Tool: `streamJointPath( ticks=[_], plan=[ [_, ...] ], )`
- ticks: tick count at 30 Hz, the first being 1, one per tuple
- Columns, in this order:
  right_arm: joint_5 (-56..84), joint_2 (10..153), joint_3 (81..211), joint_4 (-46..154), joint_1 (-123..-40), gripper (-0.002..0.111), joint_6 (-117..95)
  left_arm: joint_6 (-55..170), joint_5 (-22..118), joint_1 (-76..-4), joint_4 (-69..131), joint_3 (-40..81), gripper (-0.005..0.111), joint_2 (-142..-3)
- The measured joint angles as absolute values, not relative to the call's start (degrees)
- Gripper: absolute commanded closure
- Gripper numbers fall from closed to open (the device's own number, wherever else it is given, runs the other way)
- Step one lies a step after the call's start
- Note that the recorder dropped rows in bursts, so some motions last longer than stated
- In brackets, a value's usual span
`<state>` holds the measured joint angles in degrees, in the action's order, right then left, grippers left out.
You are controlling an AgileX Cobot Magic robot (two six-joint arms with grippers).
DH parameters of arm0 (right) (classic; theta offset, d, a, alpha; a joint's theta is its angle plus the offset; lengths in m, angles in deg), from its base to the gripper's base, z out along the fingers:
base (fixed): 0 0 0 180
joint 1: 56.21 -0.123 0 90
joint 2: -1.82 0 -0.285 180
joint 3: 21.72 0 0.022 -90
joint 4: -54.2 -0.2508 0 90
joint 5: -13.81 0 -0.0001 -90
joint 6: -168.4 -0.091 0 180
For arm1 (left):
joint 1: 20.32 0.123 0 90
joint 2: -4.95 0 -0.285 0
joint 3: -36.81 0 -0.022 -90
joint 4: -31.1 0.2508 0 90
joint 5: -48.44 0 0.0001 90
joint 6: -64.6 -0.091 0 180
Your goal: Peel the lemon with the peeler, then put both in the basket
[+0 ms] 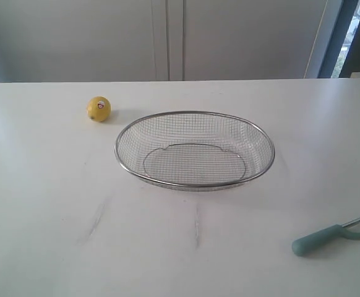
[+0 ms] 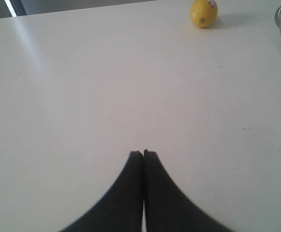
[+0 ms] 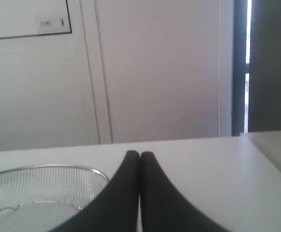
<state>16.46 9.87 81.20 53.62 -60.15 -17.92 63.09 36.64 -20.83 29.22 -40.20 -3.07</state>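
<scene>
The lemon point(image 1: 98, 109) rests on the white table point(image 1: 44, 216), far left, near the basket point(image 1: 195, 112) but not touching it. The peeler point(image 1: 331, 235) lies at the near right, well apart from the basket. The left gripper point(image 2: 143, 153) is pressed together over bare table, with the lemon well beyond its tips. The right gripper point(image 3: 139, 154) is likewise pressed together and grips nothing, with the basket well beyond it.

The small yellow lemon point(image 1: 98, 109), unpeeled and showing its sticker, sits far left. The shallow oval wire-mesh basket point(image 1: 117, 148) stands upright in the middle, near the lemon but apart from it. The teal-handled peeler point(image 1: 328, 237) lies flat near right, its blade end pointing right.
</scene>
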Motion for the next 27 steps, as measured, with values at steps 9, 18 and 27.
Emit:
streamJointPath(
  ticks=[9, 18, 27],
  plan=[
    [23.9, 9.9, 81.2, 53.6, -60.1, 0.108, -18.5, 63.1, 36.6, -20.8, 29.2, -40.2, 0.107, -3.1],
    [24.6, 9.9, 81.2, 53.6, -60.1, 0.108, -40.7, 63.1, 36.6, -20.8, 29.2, -40.2, 0.107, -3.1],
    [7.0, 17.6, 88.1, 51.5, -60.1, 0.108, -48.9, 63.1, 36.6, -20.8, 29.2, -40.2, 0.107, -3.1]
  ],
)
